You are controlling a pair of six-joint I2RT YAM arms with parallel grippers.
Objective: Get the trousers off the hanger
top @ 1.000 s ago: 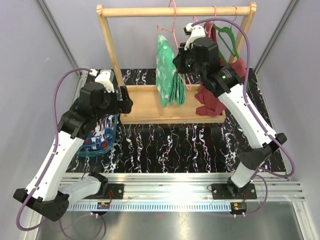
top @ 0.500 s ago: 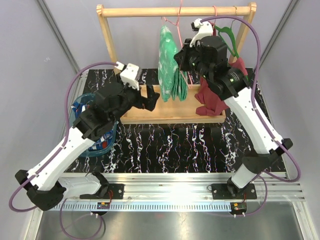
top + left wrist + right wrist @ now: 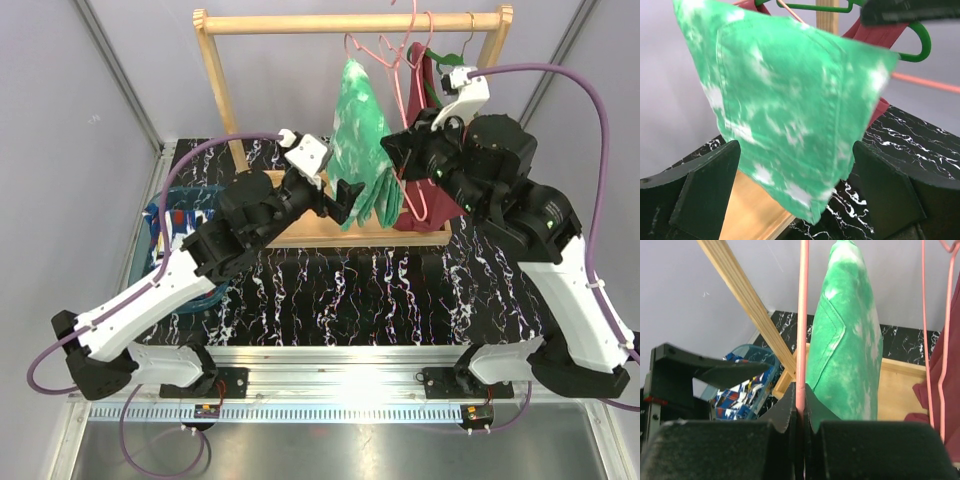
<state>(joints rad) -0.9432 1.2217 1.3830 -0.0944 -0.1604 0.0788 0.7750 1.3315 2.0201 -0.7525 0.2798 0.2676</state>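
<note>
Right jaws clamp the pink wire hanger [image 3: 802,315] carrying the green-and-white trousers [image 3: 790,110]; left jaws (spread wide) straddle their lower corner. Next, probably: close on cloth, pull free.

Mottled green-and-white trousers [image 3: 360,130] on the pink hanger [image 3: 801,315]; blue patchwork trousers [image 3: 741,391] in the teal basket [image 3: 752,347].

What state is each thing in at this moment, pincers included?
Green-and-white trousers, draped on the pink hanger, hanging slanted.
Pink hanger, wire clamped in the right pincer.
Right pincer, shut on the pink hanger.
Left pincer, open, aimed at the green-and-white trousers' lower end, nothing gripped.
Blue patched trousers, lying in the teal basket, off any hanger.
Maroon tank top, hanging on the green hanger.
</note>
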